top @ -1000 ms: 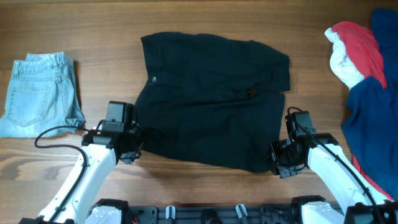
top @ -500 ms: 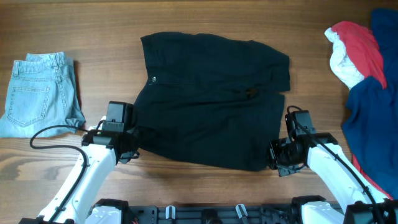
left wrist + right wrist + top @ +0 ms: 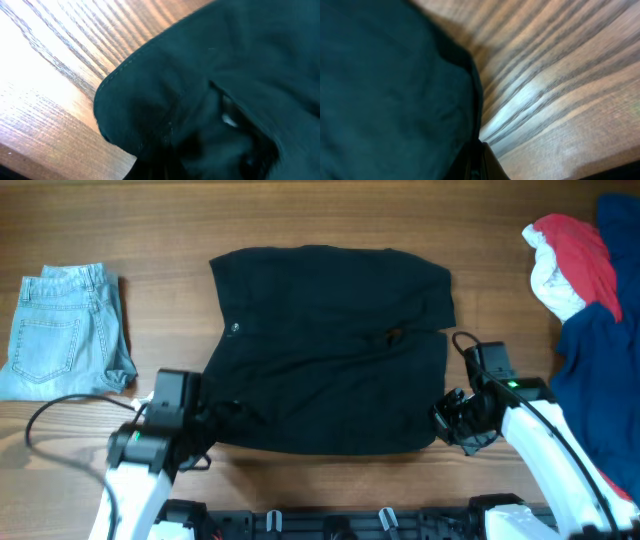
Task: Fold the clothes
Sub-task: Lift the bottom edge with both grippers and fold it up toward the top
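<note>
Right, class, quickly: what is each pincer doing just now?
Left pincer: closed on a corner of the black shorts.
Right pincer: closed on the black shorts' edge.

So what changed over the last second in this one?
The black shorts slid left and squared up, dragged by both arms. The left gripper pulled back toward the robot and to the left, and the right gripper edged slightly away from it. Both appear clamped on the near hem. The folded jeans and the red-and-blue pile stayed put.
</note>
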